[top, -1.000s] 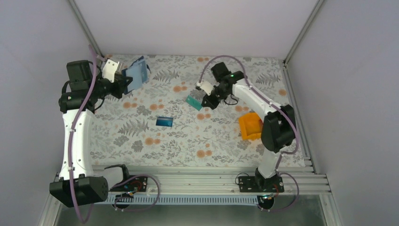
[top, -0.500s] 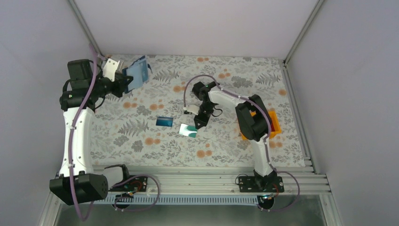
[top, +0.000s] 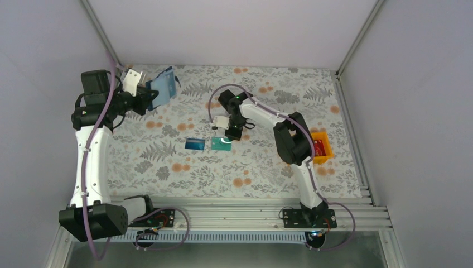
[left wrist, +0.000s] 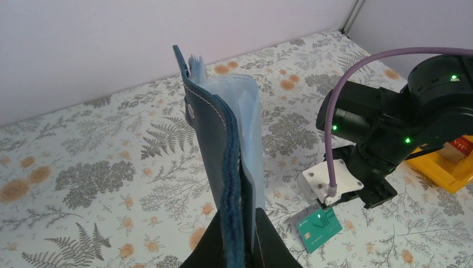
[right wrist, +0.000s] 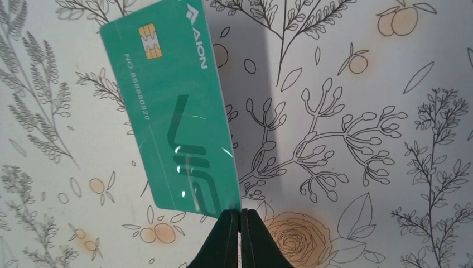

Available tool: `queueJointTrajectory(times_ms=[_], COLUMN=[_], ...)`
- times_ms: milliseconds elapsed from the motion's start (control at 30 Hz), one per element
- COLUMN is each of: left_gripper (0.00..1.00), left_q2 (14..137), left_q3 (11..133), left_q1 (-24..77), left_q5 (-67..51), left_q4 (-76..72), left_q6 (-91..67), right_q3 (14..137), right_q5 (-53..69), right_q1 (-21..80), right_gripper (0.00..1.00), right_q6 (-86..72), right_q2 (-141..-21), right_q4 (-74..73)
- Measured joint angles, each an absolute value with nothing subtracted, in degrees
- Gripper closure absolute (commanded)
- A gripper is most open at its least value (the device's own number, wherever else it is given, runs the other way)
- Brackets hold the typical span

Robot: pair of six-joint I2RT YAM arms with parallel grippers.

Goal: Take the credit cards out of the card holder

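My left gripper (left wrist: 245, 245) is shut on the lower edge of the blue card holder (left wrist: 220, 145), which it holds upright above the table's far left (top: 162, 88). Its light blue pockets face the right arm. At the table's middle, my right gripper (right wrist: 239, 215) is shut on one corner of the teal-green credit card (right wrist: 173, 111). That card (top: 221, 144) hangs low over the floral cloth, just right of a blue credit card (top: 194, 144) lying flat. From the left wrist, the teal card (left wrist: 319, 229) shows under the right wrist.
An orange bin (top: 322, 147) stands at the right edge behind the right arm's elbow, with something red inside. The right arm (top: 290, 134) stretches across the table's middle. Walls and metal rails close the table on all sides.
The right gripper has carried the teal-green card from the back middle down toward the centre, ending beside the blue card. The left arm and card holder have barely moved.
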State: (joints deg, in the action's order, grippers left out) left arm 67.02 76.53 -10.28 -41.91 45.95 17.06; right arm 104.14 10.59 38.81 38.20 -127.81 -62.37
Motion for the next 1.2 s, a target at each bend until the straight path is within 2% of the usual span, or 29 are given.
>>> queueJointTrajectory(times_ms=[467,567,733,1033,1067,1167,1200], left_gripper=[0.98,0.97,0.98,0.98,0.98,0.98,0.98], left_q2=[67.2,67.2,67.2,67.1,67.1,67.2,67.2], left_q3=[76.5,76.5,76.5,76.7,76.9,79.4,80.8], left_q1=[-10.3,-10.3,-10.4,-10.5,-10.5,-10.5,-10.5], left_q5=[-42.2,-42.2,-42.3,-47.0,-48.1,-54.5,-57.0], left_q4=[46.0,46.0,46.0,46.9,47.5,51.0,52.5], left_q6=[17.0,17.0,17.0,17.9,18.4,21.5,22.9], right_q3=[104.2,104.2,104.2,103.0,102.2,97.4,95.9], right_q5=[2.9,2.0,-0.9,-7.7,-7.7,-2.0,1.5], right_q1=[40.6,40.7,40.9,40.9,40.9,40.6,40.4], right_gripper=[0.94,0.80,0.72,0.50,0.45,0.19,0.13], right_q6=[40.6,40.5,40.0,35.0,34.0,30.5,29.3], right_q2=[-129.3,-129.5,-129.6,-126.7,-124.7,-112.6,-107.5], right_q4=[-60.3,-60.0,-58.9,-51.5,-49.6,-40.5,-36.6])
